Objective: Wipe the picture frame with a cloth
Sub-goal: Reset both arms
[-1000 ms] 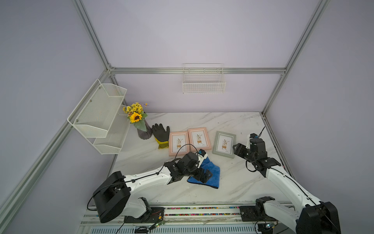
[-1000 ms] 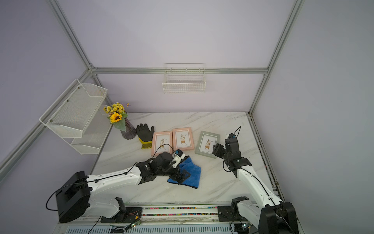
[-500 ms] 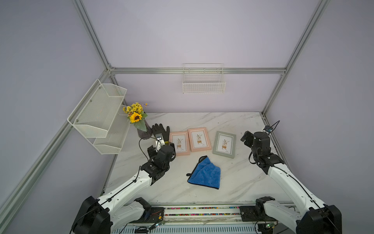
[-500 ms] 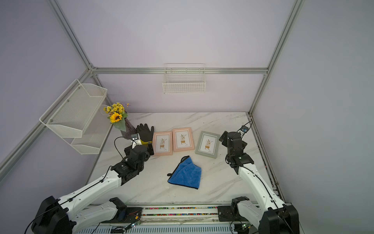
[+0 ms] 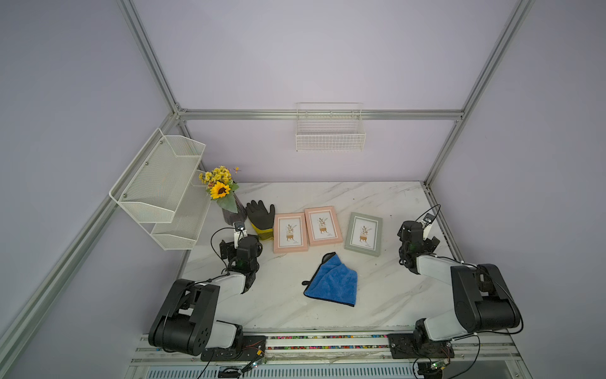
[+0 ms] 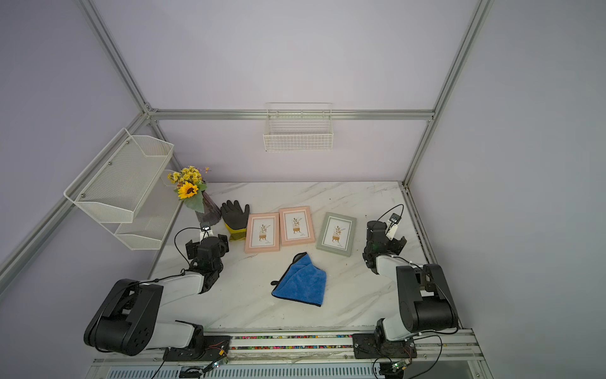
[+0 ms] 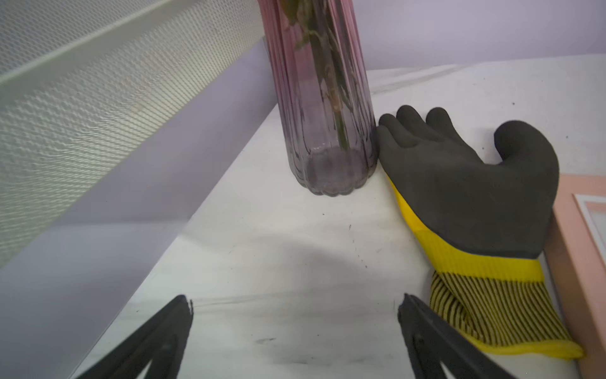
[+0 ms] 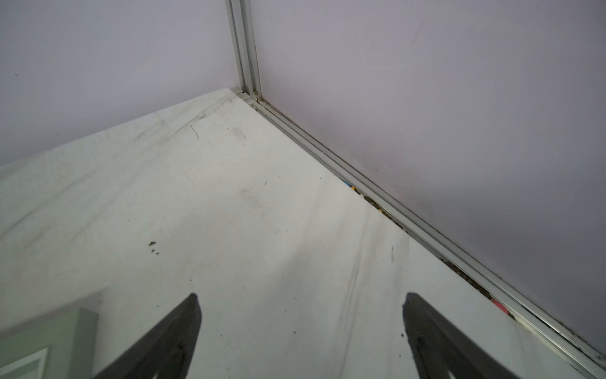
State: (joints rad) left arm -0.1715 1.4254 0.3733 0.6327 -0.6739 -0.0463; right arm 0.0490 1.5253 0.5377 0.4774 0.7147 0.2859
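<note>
The marble table (image 5: 387,295) carries the blue cloth (image 5: 333,284), lying crumpled and untouched between the two arms and well apart from both. The left gripper (image 7: 295,305) has its jaws spread wide and empty; it faces the vase (image 7: 328,131), and the glove (image 7: 459,183) lies just beside its right finger. The right gripper (image 8: 301,302) is likewise spread and empty, with the green picture frame (image 8: 49,338) near its left side.

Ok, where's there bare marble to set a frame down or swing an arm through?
Free: the marble tabletop's back strip behind the two pink frames and green frame; the patch between the blue cloth and the right arm; the front strip between cloth and table edge. Crowded: vase, work glove and pink frames packed close at back left.
</note>
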